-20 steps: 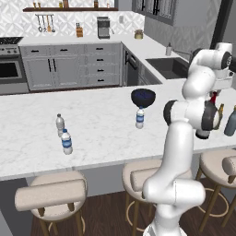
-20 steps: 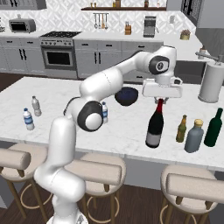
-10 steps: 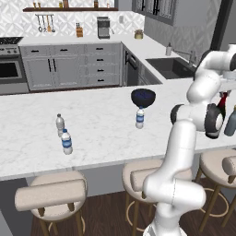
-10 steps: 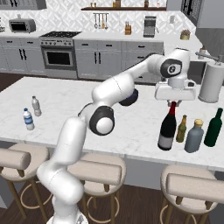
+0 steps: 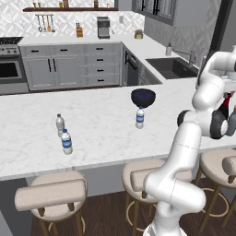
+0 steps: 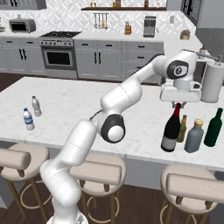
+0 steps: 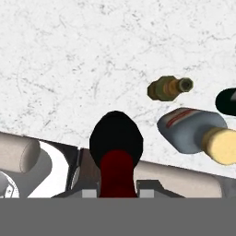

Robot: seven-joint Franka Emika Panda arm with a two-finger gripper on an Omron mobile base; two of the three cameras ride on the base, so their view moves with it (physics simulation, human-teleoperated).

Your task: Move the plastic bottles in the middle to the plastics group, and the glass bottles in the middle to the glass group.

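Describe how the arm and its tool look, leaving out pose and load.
The arm is glossy white, built of rounded tubular segments with dark grey disc joints; one near the wrist bears a small white mark. The tool has a boxy white body and two small dark fingers. No cables show.

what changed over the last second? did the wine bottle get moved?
Yes. The gripper, clamped on the red top of the wine bottle, carried it to the right along the counter's front edge, and it now stands beside the small brown bottle, the grey-blue bottle and the green bottle. Unchanged: the two water bottles at far left, the middle water bottle and the dark blue bowl.
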